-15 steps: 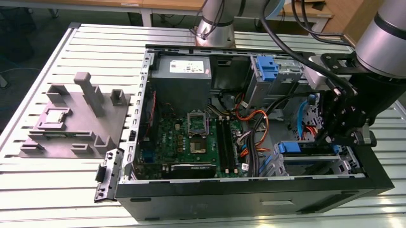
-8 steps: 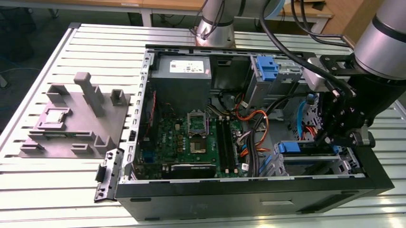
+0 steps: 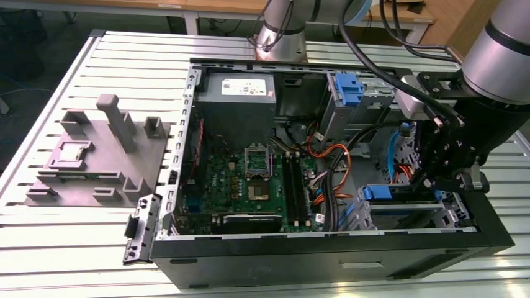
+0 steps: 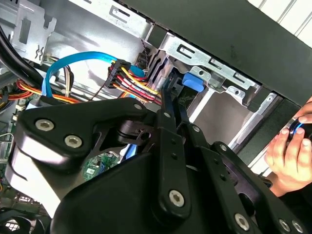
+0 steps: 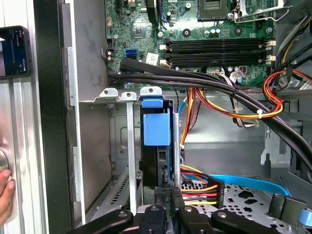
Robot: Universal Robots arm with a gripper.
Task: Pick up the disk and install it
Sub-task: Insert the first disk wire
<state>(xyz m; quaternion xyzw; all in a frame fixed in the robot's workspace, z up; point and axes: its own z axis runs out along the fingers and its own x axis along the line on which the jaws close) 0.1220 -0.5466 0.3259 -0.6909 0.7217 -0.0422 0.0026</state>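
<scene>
Disk (image 5: 157, 127) sits upright in drive bay (image 5: 127, 161) slot w/ gripper (image 5: 165, 207) clamped on its rear edge.

Arm bent down at the case's (image 3: 331, 261) corner bay; hand (image 3: 437, 180) lowered inside, links drawn narrow.

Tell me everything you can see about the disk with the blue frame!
The disk stands on edge inside the silver drive bay of the open computer case. Its blue plastic carrier tab faces outward, a dark drive body beneath. The tool sits at its end, beside coloured power wires. The exterior view shows the blue end in the bay.
</scene>
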